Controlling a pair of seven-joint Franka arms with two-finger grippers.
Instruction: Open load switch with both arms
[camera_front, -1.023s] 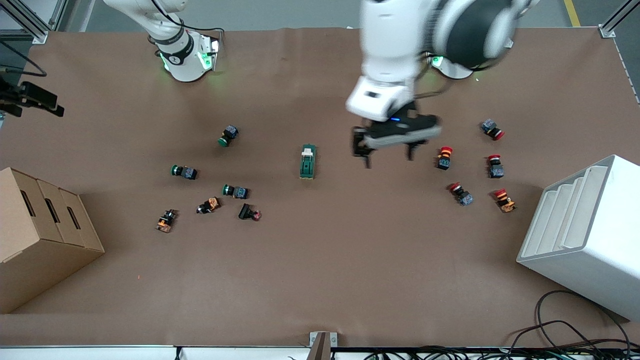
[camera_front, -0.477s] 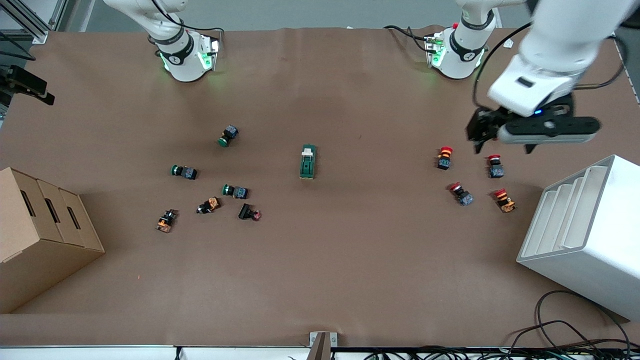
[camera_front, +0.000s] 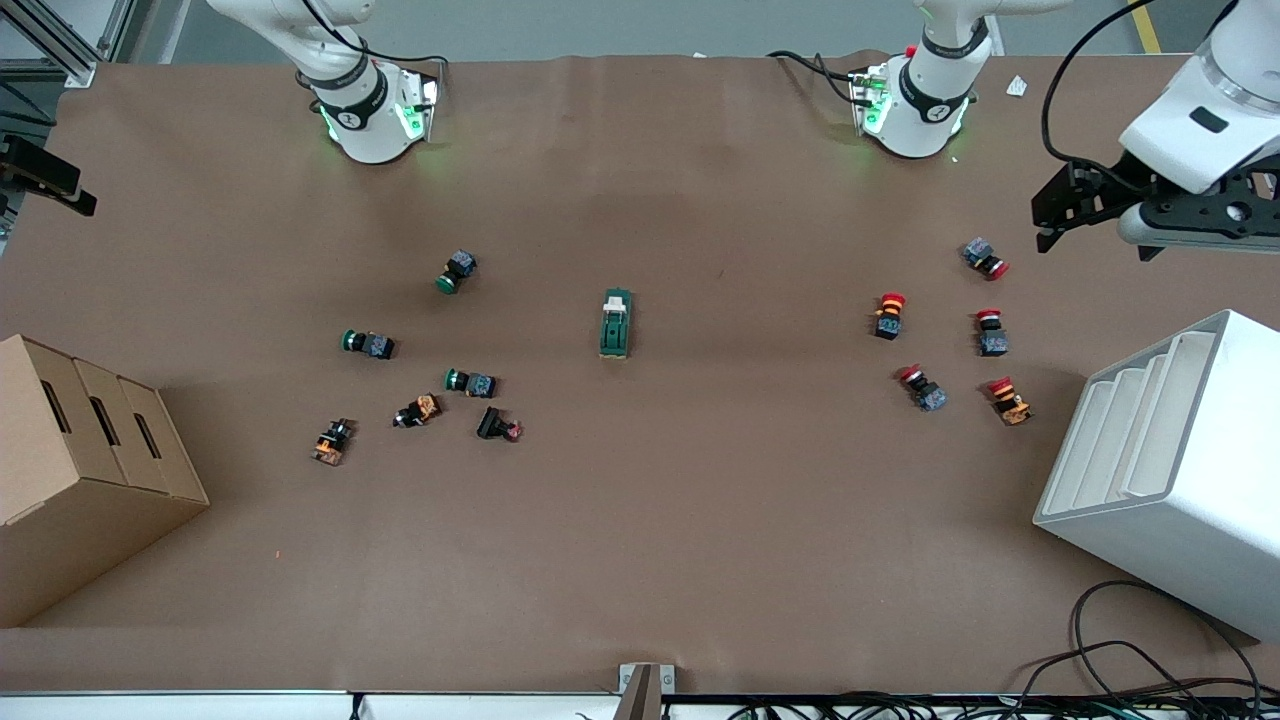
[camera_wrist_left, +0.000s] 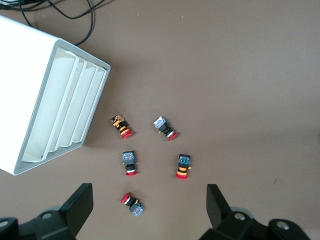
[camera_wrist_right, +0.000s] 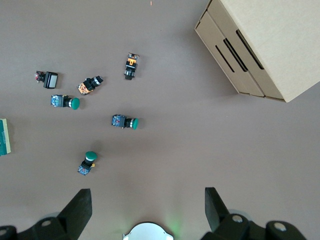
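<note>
Meanwhile the load switch (camera_front: 615, 323) lay alone at mid-table, its state unclear to us. We saw the left gripper (camera_front: 1098, 222), jaws spread and empty, had swung away from beside it over the red buttons (camera_front: 985, 259) to the table's left-arm end. The right gripper (camera_wrist_right: 145, 212), open, waited high near its base. We judged the switch unattended.

The load switch (camera_front: 616, 323) lies alone mid-tabletop (camera_front: 700, 500), with bare room all round it. Green buttons (camera_front: 470, 382) crowd its 9 o'clock, red buttons (camera_front: 920, 387) its 3 o'clock, well apart. A white rack (camera_front: 1170, 470) and cardboard box (camera_front: 70, 470) block the ends.
</note>
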